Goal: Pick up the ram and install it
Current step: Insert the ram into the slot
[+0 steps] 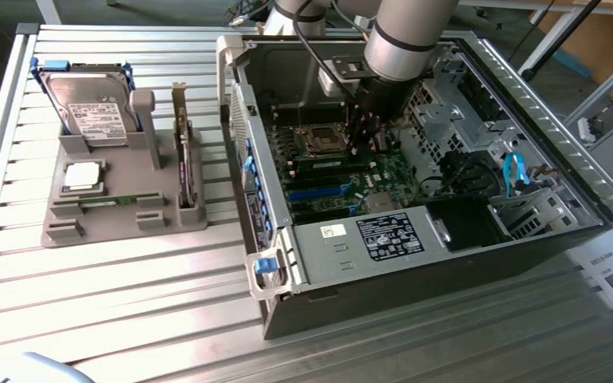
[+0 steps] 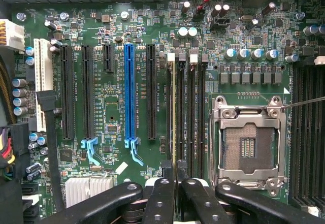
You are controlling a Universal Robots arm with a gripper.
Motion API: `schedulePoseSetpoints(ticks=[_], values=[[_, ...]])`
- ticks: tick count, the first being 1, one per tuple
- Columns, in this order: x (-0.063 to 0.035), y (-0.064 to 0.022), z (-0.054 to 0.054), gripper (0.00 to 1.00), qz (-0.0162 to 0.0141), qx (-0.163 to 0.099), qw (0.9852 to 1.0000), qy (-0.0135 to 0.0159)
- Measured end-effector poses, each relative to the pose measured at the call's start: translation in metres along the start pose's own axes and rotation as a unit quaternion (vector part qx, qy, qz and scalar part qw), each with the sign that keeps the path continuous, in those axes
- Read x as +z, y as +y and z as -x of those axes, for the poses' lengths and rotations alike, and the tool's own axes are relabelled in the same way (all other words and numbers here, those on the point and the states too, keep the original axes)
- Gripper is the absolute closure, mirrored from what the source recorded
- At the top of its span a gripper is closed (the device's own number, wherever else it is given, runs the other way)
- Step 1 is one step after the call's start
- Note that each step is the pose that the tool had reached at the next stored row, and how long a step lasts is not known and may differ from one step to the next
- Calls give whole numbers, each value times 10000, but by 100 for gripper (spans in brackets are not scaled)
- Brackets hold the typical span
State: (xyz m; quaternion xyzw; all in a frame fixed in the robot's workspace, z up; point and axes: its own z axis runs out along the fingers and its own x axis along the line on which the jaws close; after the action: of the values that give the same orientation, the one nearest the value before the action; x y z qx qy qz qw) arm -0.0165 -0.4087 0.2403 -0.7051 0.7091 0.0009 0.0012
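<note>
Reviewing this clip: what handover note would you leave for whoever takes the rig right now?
Gripper: fingers shut on the ram, inside the computer case.
Ram: upright, seen edge-on, lined up along the outermost memory slot, on the side of the blue slot.
Done: ram picked up and brought to its slot.
Left: cannot tell if it is fully seated.

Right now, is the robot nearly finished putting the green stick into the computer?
Nearly. Done: the ram is picked up and is inside the open computer case. In hand: the jaws are shut on it, holding it edge-on along the memory slot nearest the blue slot. Left: I can't tell whether it is pushed fully in, and the jaws have not let go.
</note>
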Motion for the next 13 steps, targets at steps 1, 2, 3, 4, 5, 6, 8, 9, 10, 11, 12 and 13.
schedulePoseSetpoints(ticks=[1,2,3,4,5,6,8,9,10,11,12,13], values=[[3,0,0,88,0,0,10000,0],[6,0,0,88,0,0,10000,0],[9,0,-1,88,0,0,10000,0],[11,0,-1,88,-1,0,10000,1],[13,0,-1,88,-1,0,10000,1],[15,0,-1,88,-1,0,10000,1],[20,0,-1,88,-2,0,10000,0],[21,0,-1,88,-2,0,10000,0],[21,0,-1,88,-2,0,10000,1],[21,0,-1,88,-2,0,10000,1],[22,0,-1,88,-2,0,10000,1],[22,0,-1,88,-2,0,10000,0]])
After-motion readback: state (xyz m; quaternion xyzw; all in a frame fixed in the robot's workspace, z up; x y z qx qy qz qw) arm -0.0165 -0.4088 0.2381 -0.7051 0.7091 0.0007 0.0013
